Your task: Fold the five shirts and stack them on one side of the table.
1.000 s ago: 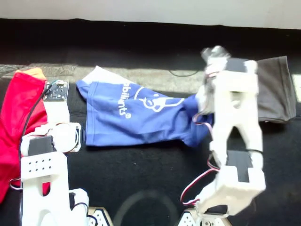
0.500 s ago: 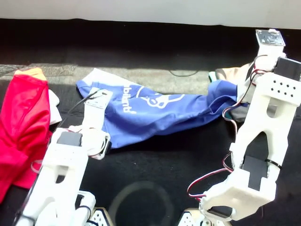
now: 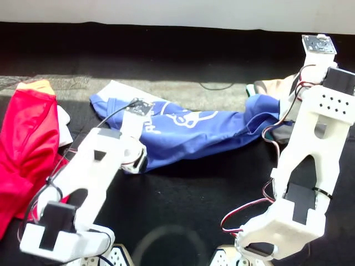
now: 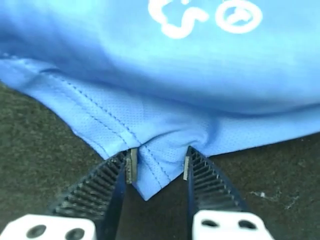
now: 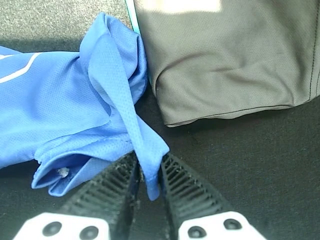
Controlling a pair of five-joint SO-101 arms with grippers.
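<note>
We see the blue shirt (image 3: 194,130) stretched out across the middle of the table (image 3: 183,194), running from the left arm to the right arm, with its white print facing up. At its left, near corner sits the left gripper (image 4: 158,166). Its two ribbed jaws stand apart, one on each side of the stitched hem corner, and the cloth point hangs down between them without being pinched. At the shirt's right end the right gripper (image 5: 148,172) has its jaws drawn nearly together, clamped on a narrow fold of the blue fabric. The rest of that end bunches up just beyond the fingers. A grey shirt (image 5: 225,60) lies folded flat on the table just beside this bunched end, its edge touching or almost touching the blue cloth; we cannot tell which. On the far left of the table a red shirt (image 3: 28,136) lies crumpled, well apart from the blue one's right end, with a bit of orange showing at its far edge. The table is covered in dark cloth.
</note>
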